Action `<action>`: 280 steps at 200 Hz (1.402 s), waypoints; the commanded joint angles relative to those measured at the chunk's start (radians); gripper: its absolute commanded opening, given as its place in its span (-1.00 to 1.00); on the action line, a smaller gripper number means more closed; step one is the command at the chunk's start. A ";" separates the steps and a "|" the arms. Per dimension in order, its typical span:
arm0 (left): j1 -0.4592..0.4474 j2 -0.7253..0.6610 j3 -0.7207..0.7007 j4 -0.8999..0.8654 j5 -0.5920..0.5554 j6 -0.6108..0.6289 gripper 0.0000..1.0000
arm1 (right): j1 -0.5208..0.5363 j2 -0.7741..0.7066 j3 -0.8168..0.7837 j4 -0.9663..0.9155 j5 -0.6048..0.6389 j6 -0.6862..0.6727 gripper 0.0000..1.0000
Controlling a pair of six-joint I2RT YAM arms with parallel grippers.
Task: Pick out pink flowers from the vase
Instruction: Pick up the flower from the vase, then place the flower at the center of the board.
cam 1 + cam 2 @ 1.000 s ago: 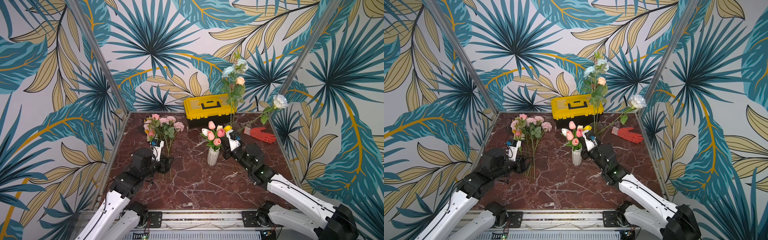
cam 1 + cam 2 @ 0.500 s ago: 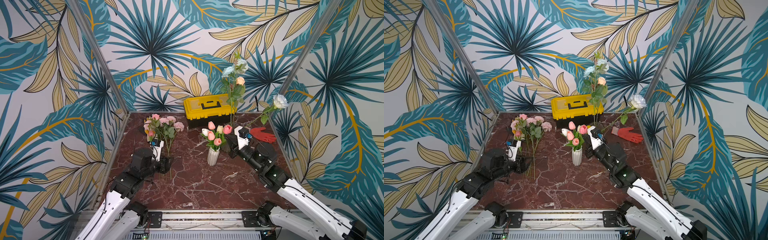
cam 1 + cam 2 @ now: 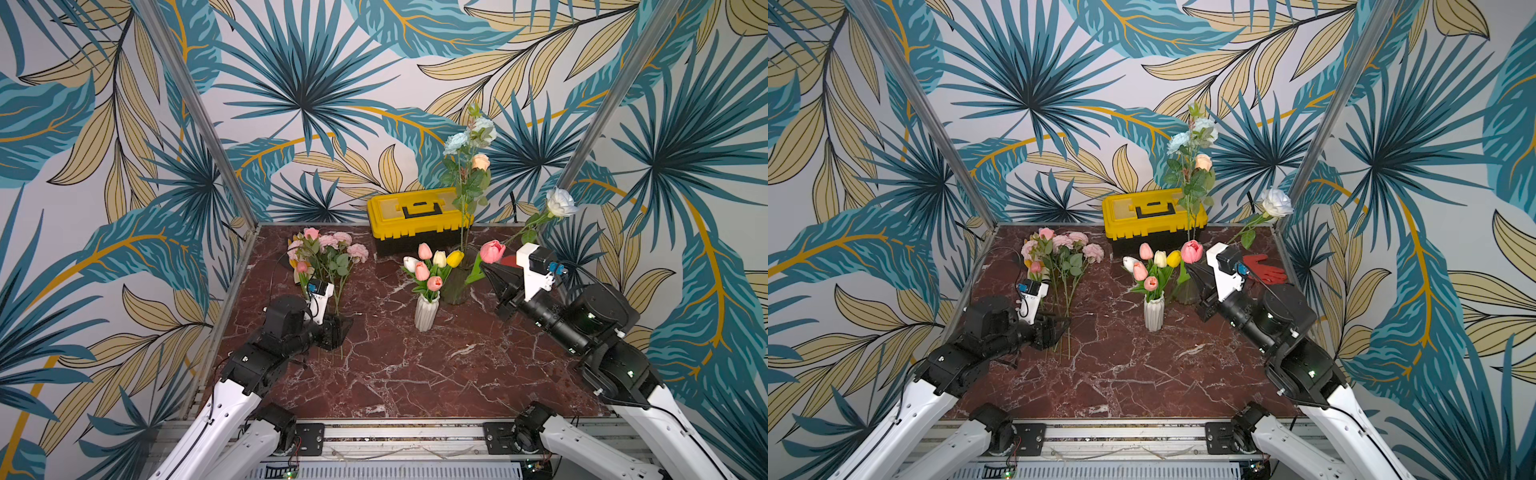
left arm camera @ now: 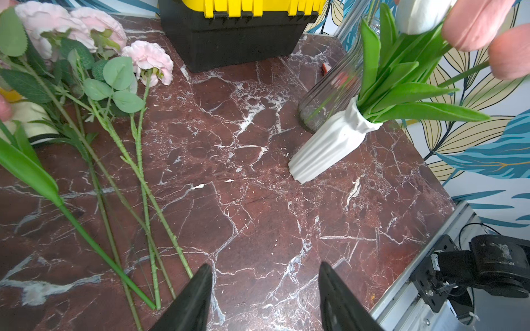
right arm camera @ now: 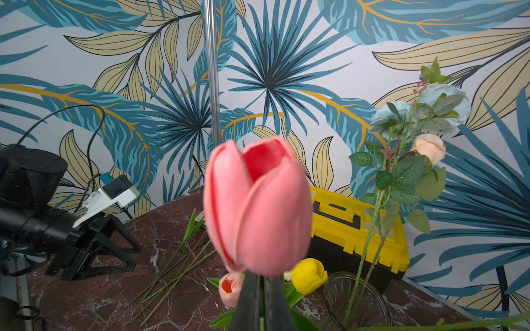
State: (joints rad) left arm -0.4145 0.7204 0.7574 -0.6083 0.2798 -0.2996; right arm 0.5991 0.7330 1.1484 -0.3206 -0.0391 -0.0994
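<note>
Right gripper is clamped on the stem of a pink tulip, held up beside the white vase. Left gripper is spread and empty, low over the marble table, next to the laid-out stems. Three more pink tulips are seen in the vase, and a pile of pink flowers is laid further back on the left.

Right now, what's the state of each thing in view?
tulip, held aloft by its stem
right gripper, shut on tulip stem
left gripper, open, empty, low over table
white vase, upright, three pink tulips inside
glass vase, upright, blue and peach stems inside
pink pile, lying on table
toolbox, shut
glove, lying flat
</note>
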 commanded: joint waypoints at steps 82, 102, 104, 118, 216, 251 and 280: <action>-0.034 0.060 -0.001 0.361 0.225 0.119 0.26 | -0.003 0.057 -0.032 0.082 -0.309 0.130 -1.00; -0.073 0.074 -0.009 0.429 0.285 0.226 0.32 | -0.004 0.104 -0.064 0.224 -0.360 0.181 -1.00; -0.079 0.075 -0.009 0.432 0.285 0.237 0.33 | -0.004 0.108 -0.067 0.234 -0.365 0.187 -1.00; -0.111 0.091 0.000 0.442 0.302 0.299 0.35 | -0.001 0.140 -0.083 0.323 -0.391 0.226 -1.00; -0.165 0.207 0.046 0.493 0.394 0.332 0.30 | 0.033 0.287 -0.087 0.604 -0.495 0.383 -1.00; -0.166 0.208 0.053 0.496 0.430 0.343 0.07 | 0.044 0.300 -0.092 0.616 -0.499 0.395 -1.00; -0.168 0.208 0.057 0.496 0.455 0.346 -0.42 | 0.054 0.314 -0.095 0.626 -0.507 0.406 -1.00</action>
State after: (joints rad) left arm -0.5758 0.9298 0.7589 -0.1406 0.6956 0.0338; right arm 0.6426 1.0386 1.0740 0.2630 -0.5247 0.2848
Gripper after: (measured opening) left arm 0.353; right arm 0.054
